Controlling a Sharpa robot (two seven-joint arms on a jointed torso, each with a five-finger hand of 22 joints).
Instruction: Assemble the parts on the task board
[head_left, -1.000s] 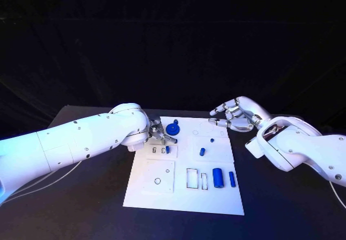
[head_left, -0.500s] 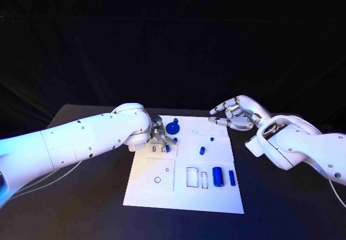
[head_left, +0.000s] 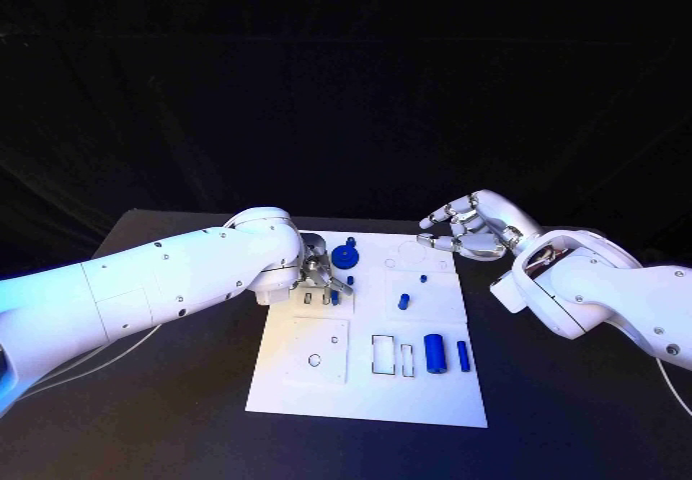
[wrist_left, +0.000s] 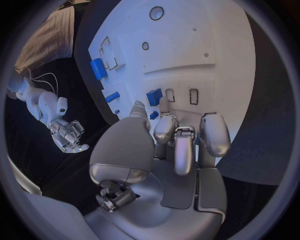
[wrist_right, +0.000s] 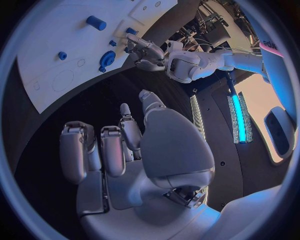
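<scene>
The white task board (head_left: 325, 385) lies in the middle of the black table. My left hand (head_left: 316, 278) hovers over its far left part with fingers curled down. Just past its fingertips a small blue block (head_left: 335, 297) (wrist_left: 154, 96) stands beside two empty slots. Another tiny blue piece (wrist_left: 154, 115) sits between the thumb tip and a fingertip; I cannot tell whether it is pinched. A round blue part (head_left: 346, 258) (wrist_right: 107, 59) stands at the far edge. My right hand (head_left: 470, 230) floats off the board's far right corner, fingers apart and holding nothing.
Two blue cylinders (head_left: 436, 352) (head_left: 464, 357) stand on the near right of the board beside two rectangular slots (head_left: 384, 356). Two small blue pegs (head_left: 405, 300) (head_left: 423, 277) sit mid-board. A square plate with round holes (head_left: 320, 352) occupies the near left.
My left hand has slid a little toward the near side, closer to the blue block by the slots. The right hand has barely moved.
</scene>
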